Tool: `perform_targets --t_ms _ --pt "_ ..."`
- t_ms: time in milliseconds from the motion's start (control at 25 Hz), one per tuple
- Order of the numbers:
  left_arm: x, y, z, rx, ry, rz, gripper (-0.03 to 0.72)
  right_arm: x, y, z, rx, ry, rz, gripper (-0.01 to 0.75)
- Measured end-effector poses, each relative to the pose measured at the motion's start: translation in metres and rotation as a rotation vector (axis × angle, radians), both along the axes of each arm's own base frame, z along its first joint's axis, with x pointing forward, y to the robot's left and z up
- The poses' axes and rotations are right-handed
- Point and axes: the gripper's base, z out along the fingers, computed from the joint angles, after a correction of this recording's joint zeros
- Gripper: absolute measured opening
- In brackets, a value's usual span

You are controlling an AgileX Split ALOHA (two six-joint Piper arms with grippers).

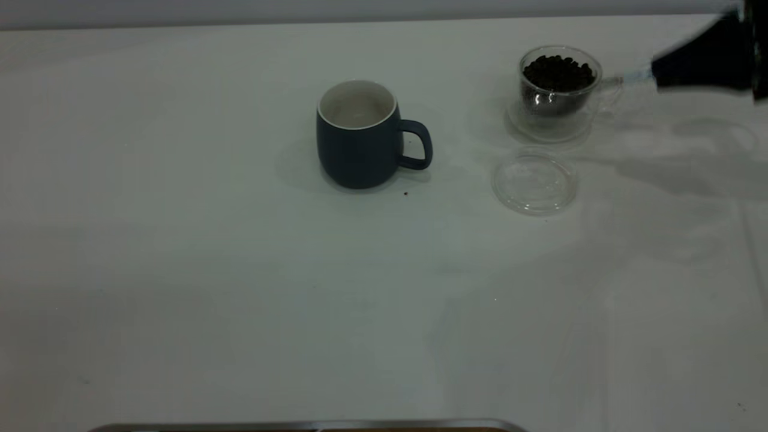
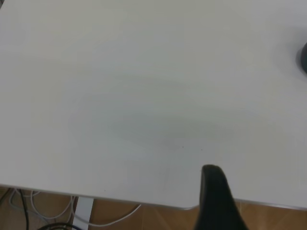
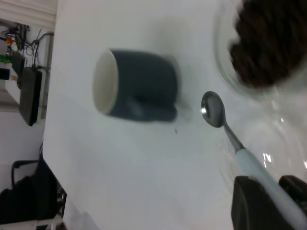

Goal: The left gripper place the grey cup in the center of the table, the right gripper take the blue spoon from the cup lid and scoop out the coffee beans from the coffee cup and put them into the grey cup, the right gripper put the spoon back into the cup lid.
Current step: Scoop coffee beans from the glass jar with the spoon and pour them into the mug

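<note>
The grey cup (image 1: 360, 135) stands upright near the middle of the table, handle toward the right arm; it also shows in the right wrist view (image 3: 139, 88). The glass coffee cup (image 1: 558, 90), full of coffee beans (image 1: 558, 73), stands at the far right, and the clear cup lid (image 1: 534, 183) lies in front of it with nothing on it. My right gripper (image 1: 660, 75) hovers beside the coffee cup, shut on the blue spoon (image 3: 249, 158), whose bare metal bowl (image 3: 213, 109) is near the glass rim. Only one finger (image 2: 215, 191) of the left gripper shows, over the table's edge.
A single stray bean (image 1: 405, 194) lies on the white table (image 1: 180, 270) just in front of the grey cup. Cables (image 2: 48, 211) hang below the table edge in the left wrist view. A metal edge (image 1: 300, 426) runs along the near side.
</note>
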Motion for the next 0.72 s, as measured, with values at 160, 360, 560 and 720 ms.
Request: perform_targets --t_ms 160,360,560,720 --pt "0.000 0.000 0.000 0.000 0.000 0.000 0.514 0.025 -0.005 0.030 0.002 -0.039 -0.043 0.106" --pt "0.000 0.000 0.000 0.001 0.000 -0.001 0.514 0.038 -0.013 0.028 -0.038 -0.005 -0.126 0.106" --pt "0.000 0.000 0.000 0.002 0.000 -0.001 0.514 0.037 -0.016 -0.004 -0.081 0.058 -0.153 0.106" --pt "0.000 0.000 0.000 0.002 0.000 -0.001 0.514 0.035 -0.015 -0.014 -0.075 0.081 -0.160 0.106"
